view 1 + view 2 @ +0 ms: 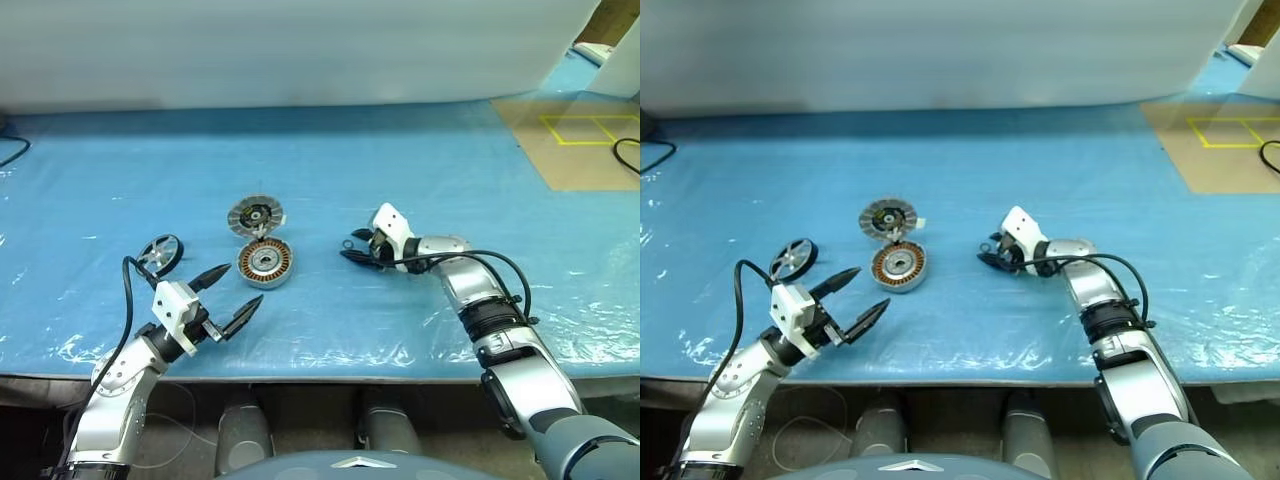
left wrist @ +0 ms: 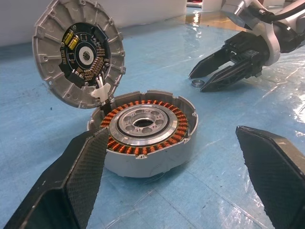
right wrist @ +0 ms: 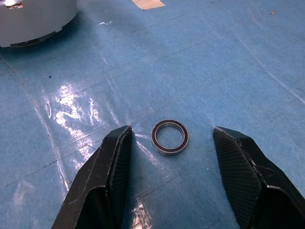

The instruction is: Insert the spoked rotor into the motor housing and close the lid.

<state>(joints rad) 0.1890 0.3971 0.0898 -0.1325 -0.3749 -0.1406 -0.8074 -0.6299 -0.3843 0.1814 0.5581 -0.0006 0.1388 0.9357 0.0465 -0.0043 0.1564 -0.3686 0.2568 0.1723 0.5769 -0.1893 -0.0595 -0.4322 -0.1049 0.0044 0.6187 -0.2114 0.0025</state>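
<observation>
Housing [image 1: 265, 263] at frame centre, hinged lid [image 1: 256, 216] up; spoked rotor [image 1: 160, 254] left, uninserted. Left gripper [image 1: 229, 298] spread wide, empty. Right gripper [image 3: 174, 171] parted around small ring [image 3: 169, 137], possibly a bearing, ungripped.

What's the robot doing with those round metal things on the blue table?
It is putting a motor together. The motor housing sits open with its lid tipped up behind it. The spoked rotor stands off to the side, not yet put in. The right gripper hovers open around a small ring on the table; the left gripper waits open near the housing.
</observation>
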